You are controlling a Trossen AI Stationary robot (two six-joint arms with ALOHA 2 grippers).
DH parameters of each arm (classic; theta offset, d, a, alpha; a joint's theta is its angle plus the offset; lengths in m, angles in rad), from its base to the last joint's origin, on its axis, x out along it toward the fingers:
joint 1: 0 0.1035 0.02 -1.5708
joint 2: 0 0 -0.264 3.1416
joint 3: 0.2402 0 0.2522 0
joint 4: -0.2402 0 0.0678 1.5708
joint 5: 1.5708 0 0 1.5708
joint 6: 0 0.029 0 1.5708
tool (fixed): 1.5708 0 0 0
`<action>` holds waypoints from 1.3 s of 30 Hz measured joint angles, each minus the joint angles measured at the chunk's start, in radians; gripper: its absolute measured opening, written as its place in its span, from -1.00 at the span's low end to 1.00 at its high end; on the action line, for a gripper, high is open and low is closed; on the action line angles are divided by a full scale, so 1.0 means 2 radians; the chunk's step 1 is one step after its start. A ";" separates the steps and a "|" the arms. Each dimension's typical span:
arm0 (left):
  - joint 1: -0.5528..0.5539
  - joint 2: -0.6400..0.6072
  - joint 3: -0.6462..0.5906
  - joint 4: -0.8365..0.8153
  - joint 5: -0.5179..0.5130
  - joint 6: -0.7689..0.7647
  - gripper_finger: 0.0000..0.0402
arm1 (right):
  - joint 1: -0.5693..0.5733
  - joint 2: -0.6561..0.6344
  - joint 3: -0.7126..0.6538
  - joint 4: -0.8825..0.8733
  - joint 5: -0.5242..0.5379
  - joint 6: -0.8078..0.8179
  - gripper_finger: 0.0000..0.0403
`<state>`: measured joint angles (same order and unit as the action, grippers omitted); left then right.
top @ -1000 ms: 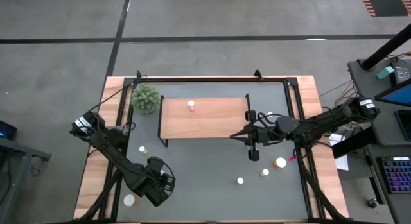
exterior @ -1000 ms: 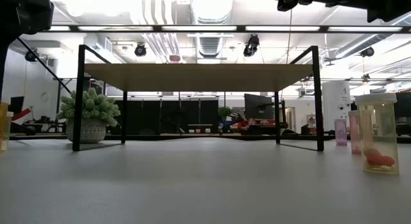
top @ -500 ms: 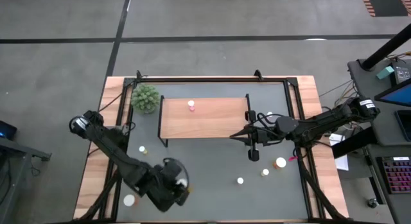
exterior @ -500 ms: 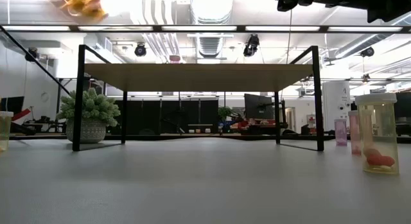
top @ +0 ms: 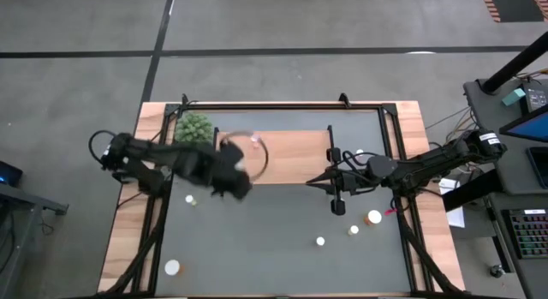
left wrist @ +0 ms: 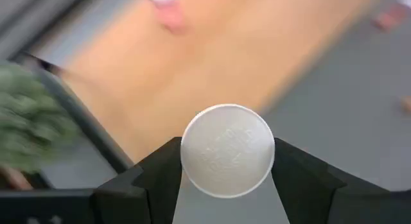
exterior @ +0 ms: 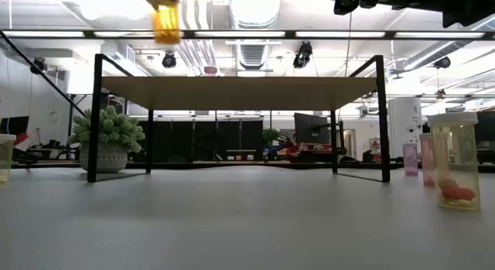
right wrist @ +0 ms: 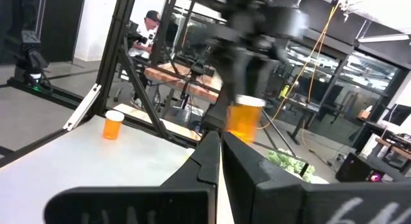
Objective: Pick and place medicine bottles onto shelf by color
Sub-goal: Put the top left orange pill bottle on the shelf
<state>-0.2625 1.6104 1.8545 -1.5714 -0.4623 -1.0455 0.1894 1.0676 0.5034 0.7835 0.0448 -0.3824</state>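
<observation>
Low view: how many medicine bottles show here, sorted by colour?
Orange bottle: 1, up in the air
Yellow bottles: 2, one cut by the picture's edge
Pink bottles: 2
Total: 5

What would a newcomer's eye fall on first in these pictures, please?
The left gripper, above the shelf's left end, carries an orange bottle high over the table, jaws closed on it beneath its white cap. A lone pink bottle already stands on the shelf, and the right gripper waits shut at the shelf's right end.
</observation>
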 joint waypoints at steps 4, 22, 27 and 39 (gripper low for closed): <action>0.072 -0.012 -0.013 0.008 0.000 0.070 -0.01 | 0.000 0.000 0.000 0.000 0.000 -0.004 -0.96; 0.255 -0.031 -0.056 0.058 0.099 0.182 -0.01 | 0.000 0.000 0.000 -0.006 0.000 -0.005 -0.96; 0.261 -0.039 -0.088 0.063 0.103 0.174 -0.01 | 0.000 0.000 0.000 -0.008 0.000 -0.005 -0.96; 0.262 -0.044 -0.126 0.102 0.137 0.172 -0.01 | 0.000 -0.018 0.000 -0.028 0.000 -0.005 -0.96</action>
<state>0.2607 1.5234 1.6018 -1.3679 -0.1888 -0.7013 0.1894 1.0318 0.5034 0.7275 0.0448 -0.3931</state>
